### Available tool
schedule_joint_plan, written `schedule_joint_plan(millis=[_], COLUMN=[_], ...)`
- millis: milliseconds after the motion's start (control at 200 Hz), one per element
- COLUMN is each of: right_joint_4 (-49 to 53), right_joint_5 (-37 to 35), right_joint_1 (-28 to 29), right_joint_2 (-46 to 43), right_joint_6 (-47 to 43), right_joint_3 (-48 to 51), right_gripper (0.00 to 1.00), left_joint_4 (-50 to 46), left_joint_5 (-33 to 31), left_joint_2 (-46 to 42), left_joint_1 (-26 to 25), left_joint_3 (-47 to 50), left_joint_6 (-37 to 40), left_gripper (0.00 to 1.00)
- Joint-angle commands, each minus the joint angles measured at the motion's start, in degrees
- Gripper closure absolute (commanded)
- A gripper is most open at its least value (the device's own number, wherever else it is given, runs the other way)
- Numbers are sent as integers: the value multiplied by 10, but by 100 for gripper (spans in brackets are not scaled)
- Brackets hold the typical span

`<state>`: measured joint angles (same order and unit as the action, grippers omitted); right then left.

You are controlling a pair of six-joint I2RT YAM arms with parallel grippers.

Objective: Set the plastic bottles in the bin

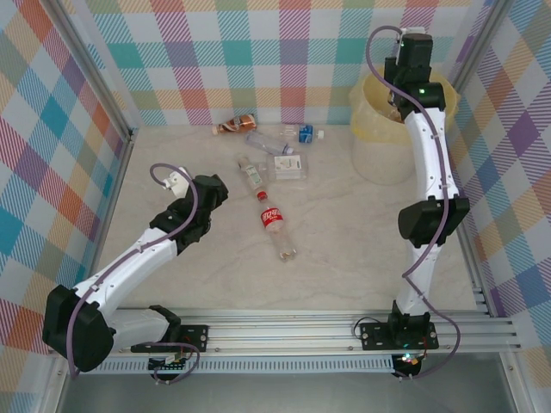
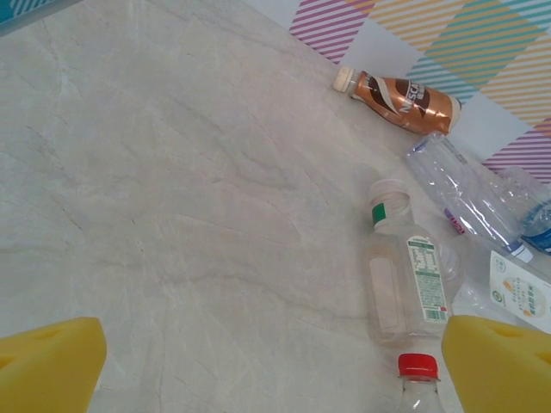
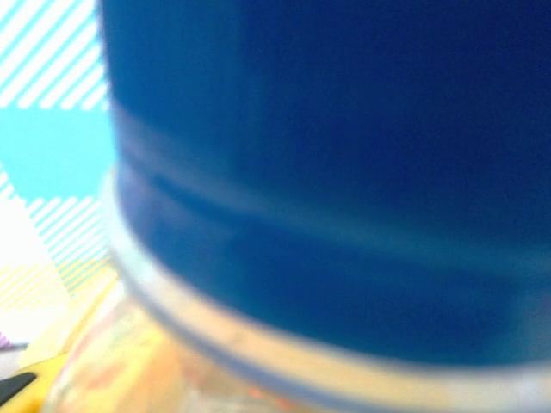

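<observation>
Right gripper point(image 1: 403, 96) above bin point(image 1: 379, 155), blue-capped bottle point(image 3: 344, 172) close against it, grip unclear; an off-centre drop could hit the rim and bounce out. Left gripper point(image 2: 275, 366) wide open, empty.

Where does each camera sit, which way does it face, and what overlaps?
Top external: above and behind the robot, looking down at the table, left arm, right arm and bin.
Left wrist: low over the table, facing the far wall; open left gripper, yellow fingertips at the bottom corners.
Right wrist: close against a blurred blue cap.
Shared: brown bottle, top external and left wrist.
</observation>
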<state>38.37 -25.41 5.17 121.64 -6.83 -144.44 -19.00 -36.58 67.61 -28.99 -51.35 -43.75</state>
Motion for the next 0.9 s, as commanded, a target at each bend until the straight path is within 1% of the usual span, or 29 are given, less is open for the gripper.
schedule_joint_plan(millis=[0,40,85,300,590,780,895], right_joint_4=[44,51,54,38,46,46,19], right_joint_5=[60,82,102,169,229,295,348], right_joint_1=[-3,-4,-3,-3,-3,-3,-3], right_joint_2=[9,12,13,-5,-32,-76,-125], right_joint_6=[29,44,59,97,107,120,141], right_joint_3=[-12,-13,-16,-15,2,47,122], right_gripper=[31,24,21,20,15,7,0], left_joint_4=[-4,-4,-5,-11,-14,-16,6], left_joint_5=[-4,0,3,7,27,43,77], left_joint_2=[-7,-5,-1,7,30,44,56], left_joint_1=[7,7,8,9,12,14,18], left_joint_3=[8,6,5,1,-11,-18,-16], left_joint_6=[-6,-8,-8,-7,-5,-3,16], left_gripper=[0,0,0,0,0,0,0])
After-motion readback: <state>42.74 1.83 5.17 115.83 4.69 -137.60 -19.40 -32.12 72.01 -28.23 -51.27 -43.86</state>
